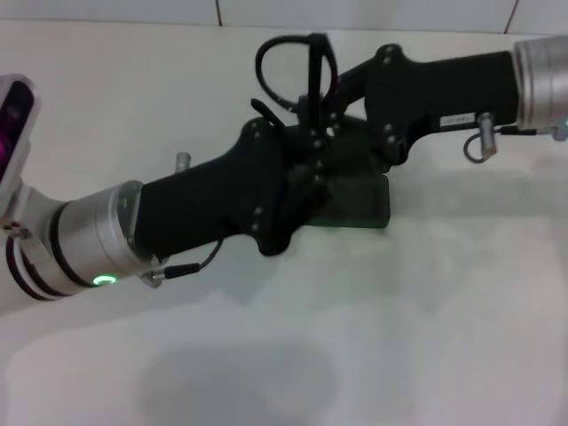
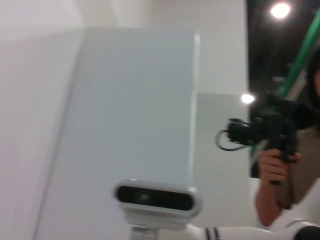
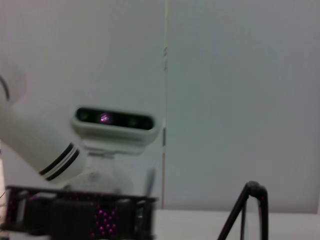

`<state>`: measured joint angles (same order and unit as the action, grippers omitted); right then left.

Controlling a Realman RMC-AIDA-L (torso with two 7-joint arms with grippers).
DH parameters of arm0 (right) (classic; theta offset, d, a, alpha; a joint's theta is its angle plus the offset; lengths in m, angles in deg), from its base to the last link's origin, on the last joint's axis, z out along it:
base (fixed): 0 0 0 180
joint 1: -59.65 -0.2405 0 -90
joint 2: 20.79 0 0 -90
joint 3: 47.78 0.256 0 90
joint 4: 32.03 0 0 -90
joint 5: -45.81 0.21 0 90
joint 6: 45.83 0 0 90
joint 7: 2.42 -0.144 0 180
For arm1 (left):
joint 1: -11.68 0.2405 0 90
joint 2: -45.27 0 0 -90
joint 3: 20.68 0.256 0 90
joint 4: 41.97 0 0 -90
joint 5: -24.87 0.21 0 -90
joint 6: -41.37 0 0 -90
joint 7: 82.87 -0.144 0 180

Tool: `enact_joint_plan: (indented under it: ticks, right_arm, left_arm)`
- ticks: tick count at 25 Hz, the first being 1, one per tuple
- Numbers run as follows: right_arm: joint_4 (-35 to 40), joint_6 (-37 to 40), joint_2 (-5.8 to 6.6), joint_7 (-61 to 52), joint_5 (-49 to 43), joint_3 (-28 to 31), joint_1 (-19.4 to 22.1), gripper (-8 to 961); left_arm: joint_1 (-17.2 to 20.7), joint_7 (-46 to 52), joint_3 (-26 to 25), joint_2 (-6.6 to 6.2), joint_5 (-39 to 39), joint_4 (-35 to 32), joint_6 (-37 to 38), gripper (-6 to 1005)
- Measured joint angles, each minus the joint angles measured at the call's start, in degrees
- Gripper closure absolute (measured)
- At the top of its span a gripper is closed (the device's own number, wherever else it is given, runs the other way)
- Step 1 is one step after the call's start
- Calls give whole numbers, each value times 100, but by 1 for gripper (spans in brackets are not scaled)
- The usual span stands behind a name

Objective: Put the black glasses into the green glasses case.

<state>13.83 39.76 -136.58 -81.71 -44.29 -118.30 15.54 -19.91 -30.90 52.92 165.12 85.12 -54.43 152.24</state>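
Both arms meet over the middle of the table in the head view. The black glasses point(image 1: 286, 69) stick up above the point where the two grippers come together, one round lens rim and the slim temples showing. My left gripper point(image 1: 306, 177) reaches in from the lower left and my right gripper point(image 1: 335, 133) from the upper right. Which of them holds the glasses is hidden by their black bodies. The green glasses case point(image 1: 366, 209) lies on the table right under and behind the grippers, mostly covered. A part of the black glasses point(image 3: 252, 207) shows in the right wrist view.
The white table point(image 1: 373, 337) spreads out in front of the arms. A white wall runs along the back. In the left wrist view a person point(image 2: 280, 165) stands off to the side holding a black device, and the robot's right wrist camera point(image 2: 156, 199) shows.
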Motion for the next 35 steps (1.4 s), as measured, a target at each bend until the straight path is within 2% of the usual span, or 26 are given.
enact_joint_plan:
  ticks: [10, 31, 35]
  right_arm:
    - [-9, -37, -4, -12, -6, -236, -81, 866]
    - [27, -113, -14, 16, -17, -383, -28, 866]
    - [35, -113, -13, 7, -16, -383, -26, 866]
  left_arm:
    - [14, 422, -4, 0, -190, 67, -471, 976]
    - [76, 446, -4, 3, -198, 76, -467, 975]
    - [209, 446, -4, 3, -270, 33, -322, 975]
